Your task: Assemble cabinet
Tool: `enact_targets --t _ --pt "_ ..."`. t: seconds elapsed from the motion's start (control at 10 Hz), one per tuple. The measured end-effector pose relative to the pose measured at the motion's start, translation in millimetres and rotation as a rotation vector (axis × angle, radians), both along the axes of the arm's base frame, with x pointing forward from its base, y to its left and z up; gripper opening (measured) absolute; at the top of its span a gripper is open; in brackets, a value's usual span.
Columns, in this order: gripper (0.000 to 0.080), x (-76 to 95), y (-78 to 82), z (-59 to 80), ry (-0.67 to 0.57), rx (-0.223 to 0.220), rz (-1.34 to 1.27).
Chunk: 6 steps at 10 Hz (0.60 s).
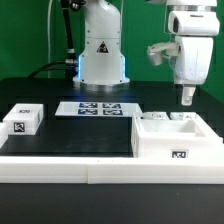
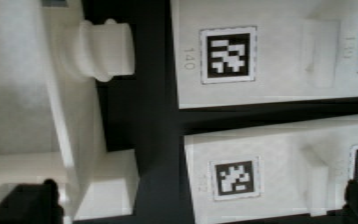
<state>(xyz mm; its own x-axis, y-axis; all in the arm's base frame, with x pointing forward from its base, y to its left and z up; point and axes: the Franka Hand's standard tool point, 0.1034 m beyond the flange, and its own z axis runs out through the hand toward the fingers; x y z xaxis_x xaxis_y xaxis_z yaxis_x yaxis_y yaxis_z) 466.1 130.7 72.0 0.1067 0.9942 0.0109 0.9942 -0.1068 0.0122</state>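
Exterior view: arm is cut off at the top edge, only wrist and gripper (image 1: 187, 98) show, at the exterior view's right. From here the fingertips are a small pale stub, so the gap between them can't be read. Wrist view settles it: dark fingers (image 2: 30, 200) sit at opposite edges of the pic, blurred and partly cropped, w/ nothing between them, so the jaws are spread and hold nothing.

The gripper hangs behind the large white boxy plastic case (image 1: 160, 146), not touching. The case stands on the black table (image 1: 90, 135) at the exterior view's right, just behind the long white border rail (image 1: 110, 172). Small white pieces show just behind it, shapes too small to make out. A small white tagged block (image 1: 22, 121) lies at the far left, well apart from the case.

The wrist view is close-up and soft: two white tagged panels (image 2: 247, 60) w/ a dark gap between them, plus a rounded white knob (image 2: 101, 50) on a white wall. Can't tell which cabinet part each is. The tags at the pic's edge are cropped.

Markings: the tags are b/w square patterns only. The marker board (image 1: 100, 108) lies flat in front of the white robot base (image 1: 102, 65). The base has a triangular warning sticker (image 1: 100, 47), symbol too small to read.
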Motion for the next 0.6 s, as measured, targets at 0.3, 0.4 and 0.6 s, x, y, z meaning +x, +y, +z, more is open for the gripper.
enact_targets --t 0.3,0.4,0.6 --pt "0.0797 -10.3 6.3 -5.5 -0.008 0.011 0.011" --pt "0.0797 -21.5 14.2 -10.4 -0.011 0.021 0.011" --pt "0.0797 -38.9 25.8 -22.3 0.008 0.029 0.029"
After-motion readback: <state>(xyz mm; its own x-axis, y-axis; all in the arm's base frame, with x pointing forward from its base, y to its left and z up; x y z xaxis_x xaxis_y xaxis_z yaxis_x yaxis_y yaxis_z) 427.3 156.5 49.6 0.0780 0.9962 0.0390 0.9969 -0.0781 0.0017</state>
